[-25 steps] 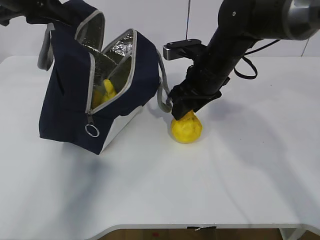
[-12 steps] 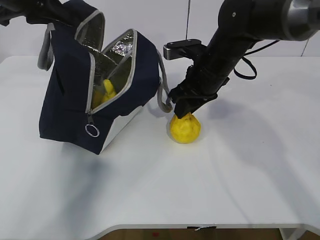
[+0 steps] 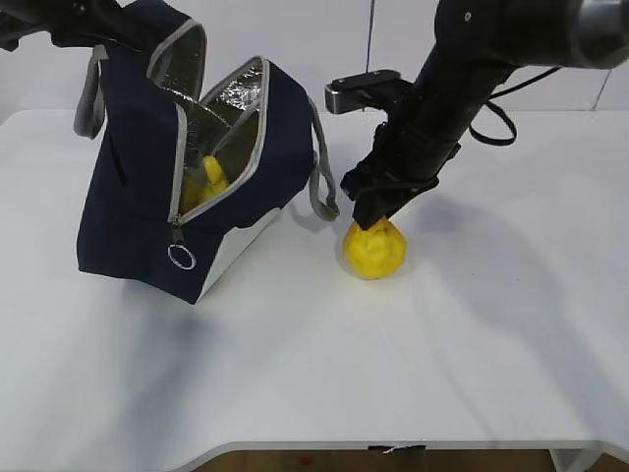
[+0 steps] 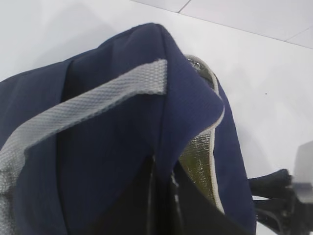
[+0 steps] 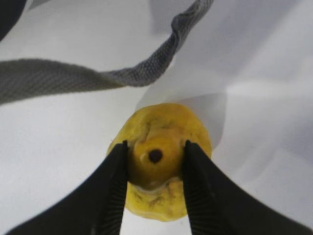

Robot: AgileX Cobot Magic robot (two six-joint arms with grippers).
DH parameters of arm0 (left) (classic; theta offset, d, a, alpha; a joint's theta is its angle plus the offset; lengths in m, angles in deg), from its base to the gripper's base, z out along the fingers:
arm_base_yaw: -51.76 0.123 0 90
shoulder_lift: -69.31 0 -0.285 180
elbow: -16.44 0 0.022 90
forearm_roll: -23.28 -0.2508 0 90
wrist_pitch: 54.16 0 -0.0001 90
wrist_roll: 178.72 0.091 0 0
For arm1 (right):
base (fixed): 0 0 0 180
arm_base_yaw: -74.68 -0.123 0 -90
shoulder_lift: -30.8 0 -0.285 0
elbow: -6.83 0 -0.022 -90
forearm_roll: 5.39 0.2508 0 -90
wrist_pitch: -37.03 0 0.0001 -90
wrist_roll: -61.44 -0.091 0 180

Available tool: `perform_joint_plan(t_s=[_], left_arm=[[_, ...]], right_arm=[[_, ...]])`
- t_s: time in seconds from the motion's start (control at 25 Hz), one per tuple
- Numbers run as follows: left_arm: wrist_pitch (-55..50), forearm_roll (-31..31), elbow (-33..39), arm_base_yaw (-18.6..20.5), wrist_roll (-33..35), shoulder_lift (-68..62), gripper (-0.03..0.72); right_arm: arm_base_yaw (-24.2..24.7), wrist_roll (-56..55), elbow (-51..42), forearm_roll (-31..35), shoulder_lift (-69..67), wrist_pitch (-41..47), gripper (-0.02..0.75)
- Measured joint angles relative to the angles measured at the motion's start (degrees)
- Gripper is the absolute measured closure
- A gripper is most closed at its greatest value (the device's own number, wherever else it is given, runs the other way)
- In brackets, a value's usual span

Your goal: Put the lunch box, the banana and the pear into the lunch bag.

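Pear (image 5: 161, 161) at lower centre — firm, bumpy, likely slippery; right claw (image 5: 155, 159) pinching its narrow neck, left claw unseen, judged closed.

The lunch bag (image 3: 187, 187) leans at about ten o'clock on the white table (image 3: 324, 364), its zipped mouth gaping toward two o'clock, where the silver-lined gap is partly taken up by a yellow fruit (image 3: 208, 177) low inside. Just off the bag's three o'clock side a grey strap (image 3: 320, 182) hangs in a loop, close beside the pear (image 3: 374, 248) pinched at its neck by the right gripper (image 3: 371, 211), so that passage is narrow. From four round to eight o'clock the tabletop lies bare.
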Motion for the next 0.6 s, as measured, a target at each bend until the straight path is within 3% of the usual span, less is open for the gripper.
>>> perform_joint_plan(t_s=[0.44,0.6], left_arm=[[0.0,0.0,0.0,0.0,0.0,0.0,0.694],[0.0,0.0,0.0,0.0,0.0,0.0,0.694]], right_arm=[[0.64,0.0,10.05,-2.67,8.58,6.06,0.456],[0.64,0.0,17.16,0.68,9.32,7.51,0.457]])
